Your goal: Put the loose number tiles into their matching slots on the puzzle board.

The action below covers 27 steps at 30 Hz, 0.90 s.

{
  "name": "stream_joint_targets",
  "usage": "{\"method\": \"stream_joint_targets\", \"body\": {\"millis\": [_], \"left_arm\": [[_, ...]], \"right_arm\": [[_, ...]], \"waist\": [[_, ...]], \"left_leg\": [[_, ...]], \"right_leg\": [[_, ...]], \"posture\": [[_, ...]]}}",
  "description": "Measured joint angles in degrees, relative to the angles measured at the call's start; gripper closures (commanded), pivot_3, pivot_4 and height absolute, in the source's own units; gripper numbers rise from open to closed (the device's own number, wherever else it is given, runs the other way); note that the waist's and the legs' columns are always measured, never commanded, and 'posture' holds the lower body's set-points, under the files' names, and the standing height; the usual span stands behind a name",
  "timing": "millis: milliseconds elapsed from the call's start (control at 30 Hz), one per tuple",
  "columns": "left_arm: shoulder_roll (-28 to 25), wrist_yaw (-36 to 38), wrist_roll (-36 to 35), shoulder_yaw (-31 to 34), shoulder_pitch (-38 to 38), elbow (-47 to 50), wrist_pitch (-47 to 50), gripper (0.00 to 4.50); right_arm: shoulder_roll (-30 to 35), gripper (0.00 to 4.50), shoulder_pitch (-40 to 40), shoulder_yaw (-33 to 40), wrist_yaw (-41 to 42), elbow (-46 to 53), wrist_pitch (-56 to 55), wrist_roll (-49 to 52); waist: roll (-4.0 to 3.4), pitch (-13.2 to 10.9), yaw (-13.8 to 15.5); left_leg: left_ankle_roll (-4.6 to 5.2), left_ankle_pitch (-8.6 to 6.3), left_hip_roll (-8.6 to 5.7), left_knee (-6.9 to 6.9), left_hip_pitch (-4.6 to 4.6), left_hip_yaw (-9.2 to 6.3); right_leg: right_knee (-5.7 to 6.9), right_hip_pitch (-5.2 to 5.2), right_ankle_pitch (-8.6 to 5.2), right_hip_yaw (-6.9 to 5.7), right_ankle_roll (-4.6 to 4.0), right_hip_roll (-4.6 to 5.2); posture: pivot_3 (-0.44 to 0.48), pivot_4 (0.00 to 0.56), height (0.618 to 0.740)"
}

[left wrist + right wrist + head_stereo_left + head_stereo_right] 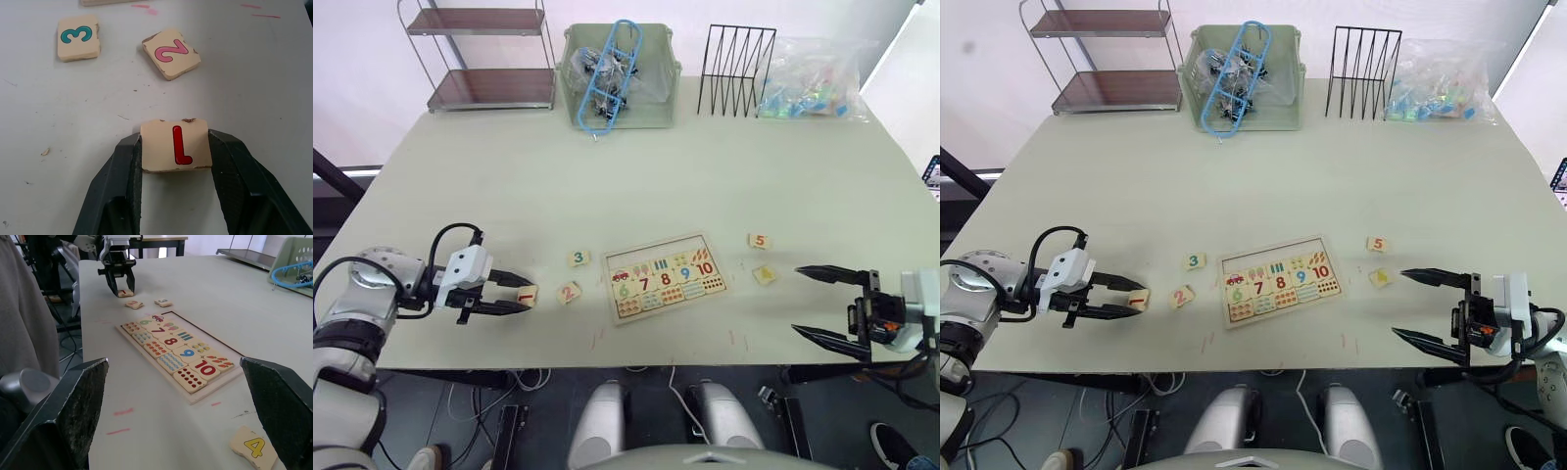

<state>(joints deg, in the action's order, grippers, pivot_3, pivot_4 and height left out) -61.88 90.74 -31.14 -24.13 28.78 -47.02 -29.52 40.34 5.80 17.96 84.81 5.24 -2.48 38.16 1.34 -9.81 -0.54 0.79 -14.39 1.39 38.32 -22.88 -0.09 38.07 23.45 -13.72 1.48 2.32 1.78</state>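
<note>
Item: number tiles, 5 pcs, small square light-wood, one digit each.

- Tile 1 (176,145) (red digit): flat on table (636,166), between the two black fingers of the left gripper (521,294), which close against its two opposite side edges. Clamped, not lifted, as far as the wrist view tells.
- Tile 2 (569,292): loose, just beyond tile 1, lying askew.
- Tile 3 (578,258): loose, near tile 2, toward the board's upper left corner.
- Tile 5 (759,241): loose, to the right of the board.
- Tile 4 (764,275): loose, near tile 5, nearest the right gripper (822,305), whose fingers stand wide apart, holding nothing.

Item: puzzle board (666,277). Flat, mid-table near the front edge, slightly rotated. Rows 6–10 and picture squares filled; the matching slots (row along the far edge, seemingly bare) can't be made out singly.

Handling, est.: tiles light, rigid, thin; edges chipped, so not fragile in any way that matters. Faces smooth, may slide on the table. Best hold: across opposite side edges, fingers low, as on tile 1. Squeeze light; an off-centre pinch would likely twist the pc. Slots look tile-sized, so each tile must be squared to the board's tilt before lowering.
</note>
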Motion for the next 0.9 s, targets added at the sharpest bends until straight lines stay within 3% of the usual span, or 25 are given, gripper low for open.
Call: {"method": "stream_joint_targets", "body": {"millis": [167, 500, 733, 900], "left_arm": [[-0.1, 0.0, -0.7, -0.2, 0.6, -1.7, 0.3, 0.04], [-3.6, 0.0, -8.3, 6.2, -2.6, 2.1, 7.0, 0.04], [-4.2, -0.9, -12.6, 21.5, -17.0, 13.0, 15.2, 0.04], [-0.6, -11.5, -14.1, 35.0, -31.3, 28.1, 22.9, 0.04]], "right_arm": [[0.0, 0.00, -0.1, 0.0, 0.8, -0.3, -0.2, 0.1], [-0.2, 0.00, -2.0, -0.2, 0.8, -0.9, 0.2, 0.5], [-0.4, 0.00, -3.6, -0.9, 1.2, -2.2, 0.9, 1.0], [-0.6, 0.00, -4.1, -1.3, 2.4, -4.0, 0.8, 1.1]], "waist": [[0.00, 0.0, 0.0], [-0.02, 0.0, -0.2], [-0.06, 0.0, -0.2], [-0.09, -0.1, -0.1]], "left_leg": [[0.00, 0.00, 0.00, 0.00, 0.00, 0.00], [0.00, 0.00, 0.13, -0.01, 0.01, -0.02], [0.00, 0.00, 0.24, -0.02, 0.02, -0.02], [0.01, -0.01, 0.28, -0.03, 0.06, -0.16]], "right_leg": [[0.01, 0.00, 0.00, 0.00, 0.00, 0.00], [0.02, 0.01, 0.00, 0.01, 0.00, 0.02], [-0.01, 0.01, 0.00, 0.00, -0.01, 0.06], [-0.04, 0.01, 0.00, 0.03, 0.00, 0.14]], "posture": [[0.000, 0.150, 0.739], [0.000, 0.150, 0.739], [0.000, 0.150, 0.739], [0.000, 0.150, 0.739]]}}
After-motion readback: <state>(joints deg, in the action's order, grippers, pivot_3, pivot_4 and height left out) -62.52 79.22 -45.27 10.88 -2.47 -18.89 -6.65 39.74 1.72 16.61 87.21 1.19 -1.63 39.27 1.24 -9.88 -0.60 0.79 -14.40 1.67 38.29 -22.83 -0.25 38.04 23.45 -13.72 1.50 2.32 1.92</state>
